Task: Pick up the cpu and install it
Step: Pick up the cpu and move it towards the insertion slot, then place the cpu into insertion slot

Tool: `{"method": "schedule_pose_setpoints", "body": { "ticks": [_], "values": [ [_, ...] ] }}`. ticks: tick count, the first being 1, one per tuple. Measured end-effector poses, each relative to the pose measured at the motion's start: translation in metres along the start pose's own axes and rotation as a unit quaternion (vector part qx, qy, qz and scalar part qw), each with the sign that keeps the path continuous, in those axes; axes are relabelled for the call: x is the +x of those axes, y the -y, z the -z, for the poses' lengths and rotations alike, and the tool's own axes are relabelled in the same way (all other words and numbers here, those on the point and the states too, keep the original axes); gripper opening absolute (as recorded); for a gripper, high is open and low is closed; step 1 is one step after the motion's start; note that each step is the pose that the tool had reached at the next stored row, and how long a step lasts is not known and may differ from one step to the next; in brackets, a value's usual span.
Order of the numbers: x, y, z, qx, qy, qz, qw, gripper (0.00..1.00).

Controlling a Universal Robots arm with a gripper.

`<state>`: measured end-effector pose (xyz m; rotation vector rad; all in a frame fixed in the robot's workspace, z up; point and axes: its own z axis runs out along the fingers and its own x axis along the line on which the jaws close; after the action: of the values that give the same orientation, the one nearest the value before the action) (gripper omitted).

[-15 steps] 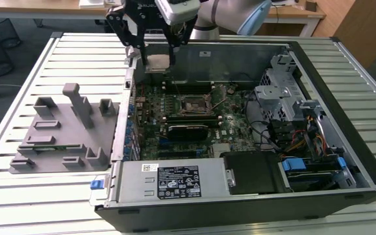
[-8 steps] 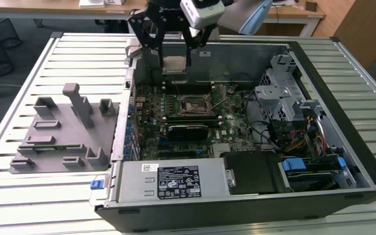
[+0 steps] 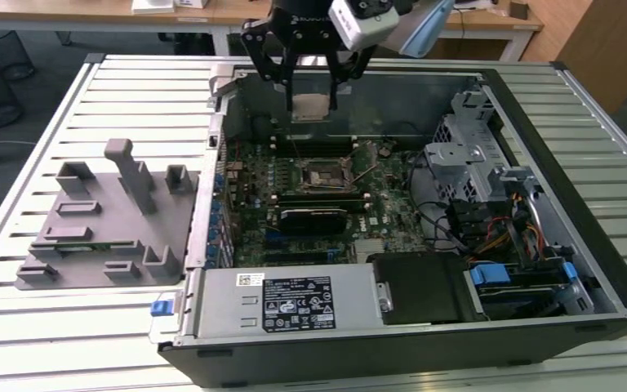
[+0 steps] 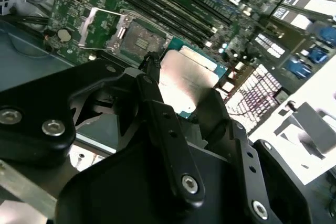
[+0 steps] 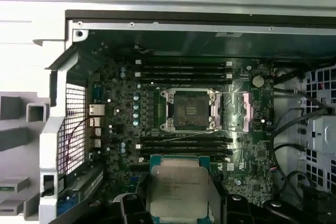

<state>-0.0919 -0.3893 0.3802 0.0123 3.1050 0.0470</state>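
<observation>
One claw (image 3: 313,104): pinched shut on cpu (image 5: 178,188), at opposite edges.
Cpu position: held in air over open computer case (image 3: 401,355), apart from empty socket (image 5: 188,109).
Handling (judged): light, stiff, thin; underside fragile; gripped by rim only, kept level.

White label (image 3: 291,304) on power supply (image 3: 221,317), print on cpu (image 5: 178,190): nothing legible.
</observation>
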Motion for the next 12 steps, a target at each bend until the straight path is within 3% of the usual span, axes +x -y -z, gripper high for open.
{"method": "schedule_pose_setpoints", "body": {
  "ticks": [4, 12],
  "values": [
    [-0.0104, -0.0036, -0.0034, 0.0000, 0.0000, 0.000, 1.0000, 0.53],
    [-0.0170, -0.0036, -0.0043, 0.0013, 0.0003, -0.010, 1.0000, 0.53]
  ]
}}
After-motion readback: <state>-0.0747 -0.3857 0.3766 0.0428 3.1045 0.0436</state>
